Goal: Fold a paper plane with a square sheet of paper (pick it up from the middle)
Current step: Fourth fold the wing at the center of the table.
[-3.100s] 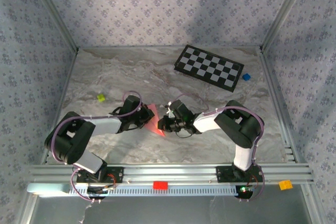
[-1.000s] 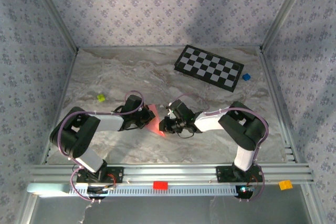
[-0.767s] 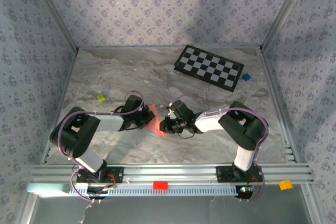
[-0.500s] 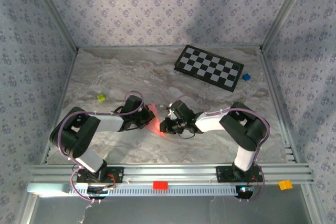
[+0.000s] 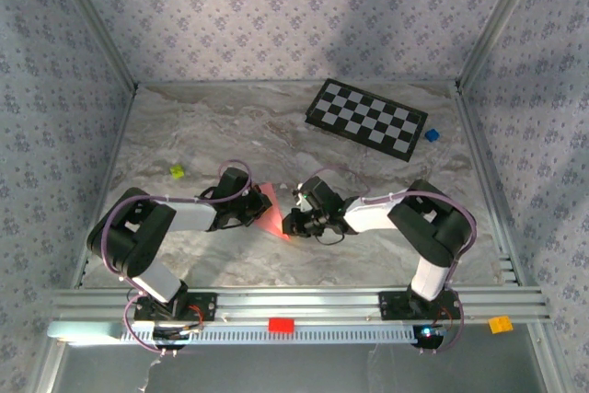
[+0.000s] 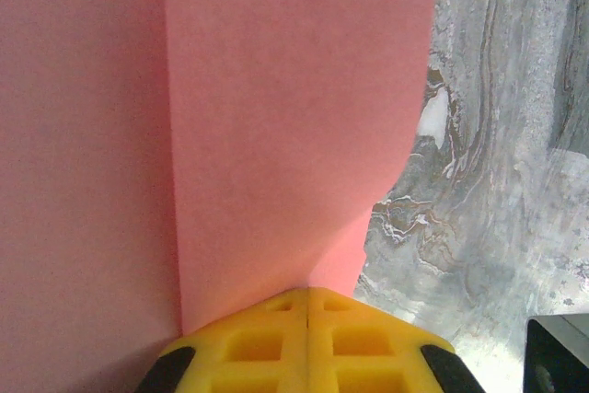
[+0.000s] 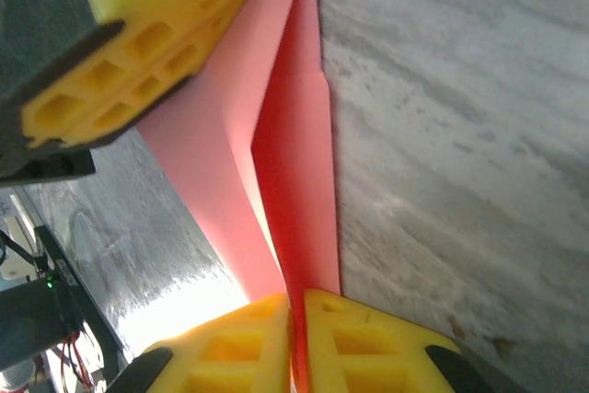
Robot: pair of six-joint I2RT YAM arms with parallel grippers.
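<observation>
The pink-red square sheet of paper [image 5: 268, 198] hangs between my two grippers at the table's middle, folded along a crease into a narrow pointed strip. Whether this shape is the paper plane I cannot tell. My left gripper [image 5: 256, 212] is shut on the paper's left edge. In the left wrist view its yellow fingertips [image 6: 306, 294] meet at the paper [image 6: 276, 117]. My right gripper [image 5: 288, 224] is shut on the lower tip. The right wrist view has the folded layers [image 7: 294, 154] pinched between its jaws [image 7: 296, 306], and the left gripper's fingers [image 7: 156, 34] grip the far side.
A black-and-white checkerboard [image 5: 366, 120] lies at the back right with a small blue block [image 5: 432, 135] beside it. A yellow-green block [image 5: 177, 171] sits at the left. On the front rail rest a red block [image 5: 281, 325] and an orange block [image 5: 500, 324].
Over three seconds the left arm's elbow swung right, toward the paper. In the last second the right arm drifted slightly right. Both grippers keep their hold.
</observation>
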